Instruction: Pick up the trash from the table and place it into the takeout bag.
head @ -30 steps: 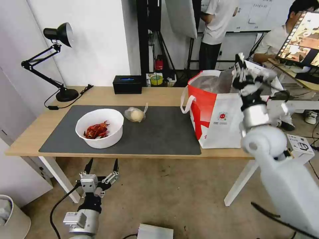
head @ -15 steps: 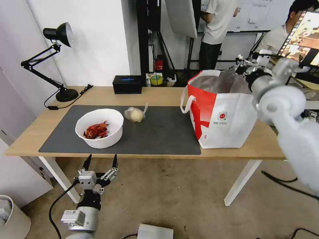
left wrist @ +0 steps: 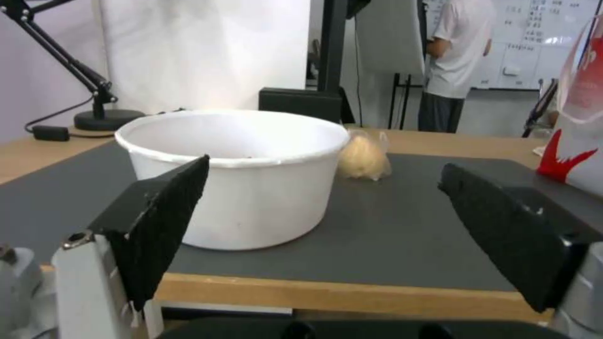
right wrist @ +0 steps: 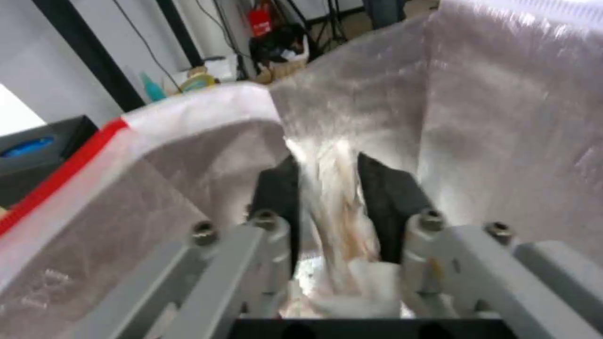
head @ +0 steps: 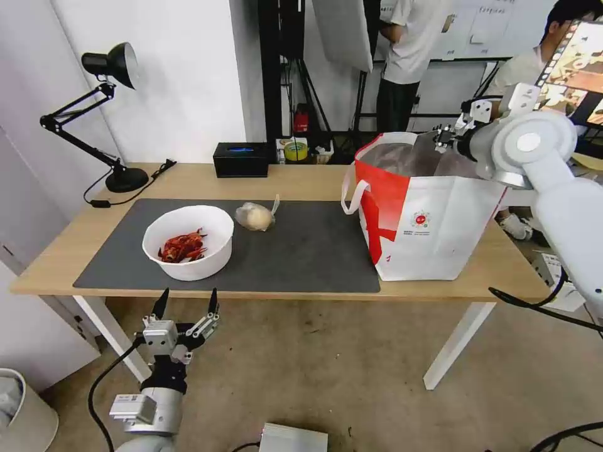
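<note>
Swinging my right gripper (right wrist: 327,188) from upright to level over the bag (head: 414,220), upper right | clamped on tissue (right wrist: 333,188) | release deep inside the lining | left gripper (head: 185,307) spread, lower left.

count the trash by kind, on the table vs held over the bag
white bowl of crayfish shells on table: 1
clear bag with bun on table: 1
crumpled white tissue in right claw over takeout bag: 1
total: 3
</note>
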You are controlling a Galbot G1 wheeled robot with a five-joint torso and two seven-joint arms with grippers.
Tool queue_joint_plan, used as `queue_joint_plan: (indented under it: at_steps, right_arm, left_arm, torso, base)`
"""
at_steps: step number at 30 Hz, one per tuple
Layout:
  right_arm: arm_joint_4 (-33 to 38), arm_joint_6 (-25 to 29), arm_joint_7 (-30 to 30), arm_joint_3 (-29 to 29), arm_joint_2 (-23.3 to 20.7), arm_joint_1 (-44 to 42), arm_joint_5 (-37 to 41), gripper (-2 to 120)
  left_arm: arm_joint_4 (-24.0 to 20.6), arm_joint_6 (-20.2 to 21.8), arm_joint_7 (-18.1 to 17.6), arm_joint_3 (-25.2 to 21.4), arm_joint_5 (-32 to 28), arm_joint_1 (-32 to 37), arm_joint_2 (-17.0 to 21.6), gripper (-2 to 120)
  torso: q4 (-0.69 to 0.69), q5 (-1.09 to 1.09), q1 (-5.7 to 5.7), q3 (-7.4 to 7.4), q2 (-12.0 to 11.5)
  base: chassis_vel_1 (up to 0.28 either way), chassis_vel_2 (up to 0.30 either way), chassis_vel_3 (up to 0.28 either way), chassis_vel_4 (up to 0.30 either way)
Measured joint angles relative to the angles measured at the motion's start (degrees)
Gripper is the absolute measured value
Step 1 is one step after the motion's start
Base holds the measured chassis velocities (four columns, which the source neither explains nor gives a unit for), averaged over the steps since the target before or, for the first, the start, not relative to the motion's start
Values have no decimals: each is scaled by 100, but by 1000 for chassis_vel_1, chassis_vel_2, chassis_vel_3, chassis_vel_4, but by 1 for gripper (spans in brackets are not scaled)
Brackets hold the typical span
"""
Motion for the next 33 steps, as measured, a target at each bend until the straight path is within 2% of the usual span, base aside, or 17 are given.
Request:
queue_joint_plan:
  at_steps: [1,4,10,12,13,16,17,20,21,23,24,26,27,29,30,31,33]
  right_arm:
    - [0,0,0,0,0,0,0,28]
    - [111,27,-113,114,-2,-169,-59,43]
    - [293,80,-349,203,-51,-318,-287,60]
    - [412,493,-822,282,-59,-482,-612,72]
    - [412,493,-822,282,-59,-482,-612,72]
    - [650,1690,-1845,342,-124,-852,-1495,87]
    - [650,1690,-1845,342,-124,-852,-1495,87]
    - [970,2747,-2751,479,-154,-1225,-2029,98]
    - [970,2747,-2751,479,-154,-1225,-2029,98]
    - [1141,3478,-3511,579,-180,-1518,-2339,100]
    - [1141,3478,-3511,579,-180,-1518,-2339,100]
    - [1345,4026,-4076,724,-205,-1876,-2672,100]
    - [1345,4026,-4076,724,-205,-1876,-2672,100]
    - [1599,4646,-4573,931,-230,-2439,-3519,100]
    - [1671,4860,-4688,988,-229,-2634,-3902,100]
    - [1671,4860,-4688,988,-229,-2634,-3902,100]
    - [1803,5306,-4857,1138,-171,-3069,-4700,100]
  left_arm:
    - [0,0,0,0,0,0,0,100]
    - [49,7,-2,0,-16,-26,40,100]
    - [93,8,-3,23,-2,-15,34,100]
    - [92,7,2,30,15,7,14,100]
    - [92,7,2,30,15,7,14,100]
    - [67,-11,17,31,26,70,2,100]
    - [67,-11,17,31,26,70,2,100]
    - [45,-23,24,34,-6,106,8,100]
    - [45,-23,24,34,-6,106,8,100]
    - [31,-32,25,36,-11,122,10,100]
    - [31,-32,25,36,-11,122,10,100]
    - [5,-37,28,40,-11,135,6,100]
    - [5,-37,28,40,-11,135,6,100]
    - [-6,-79,29,33,0,145,-11,100]
    - [-11,-89,29,33,4,156,-20,100]
    - [-11,-89,29,33,4,156,-20,100]
    - [-13,-103,30,33,18,169,-33,100]
  torso:
    - [0,0,0,0,0]
    - [0,-1,0,0,0]
    - [0,-1,0,0,0]
    - [1,-2,0,0,0]
    - [1,-2,0,0,0]
    - [1,-1,0,0,0]
    - [1,-1,0,0,0]
    - [1,-1,0,-1,1]
    - [1,-1,0,-1,1]
    - [1,-1,0,-1,1]
    - [1,-1,0,-1,1]
    - [1,-1,0,-1,1]
    - [1,-1,0,-1,1]
    - [0,-1,-1,-1,1]
    - [0,-1,-1,-1,1]
    - [0,-1,-1,-1,1]
    - [1,-2,-1,-1,1]
  base:
    - [0,0,0,0]
    - [0,0,0,0]
    - [0,0,0,0]
    - [0,0,0,0]
    - [0,0,0,0]
    - [0,0,0,0]
    - [0,0,0,0]
    - [0,0,0,0]
    - [0,0,0,0]
    - [0,0,0,0]
    - [0,0,0,0]
    - [0,0,0,0]
    - [0,0,0,0]
    - [0,0,0,0]
    - [0,0,0,0]
    - [0,0,0,0]
    - [0,0,0,0]
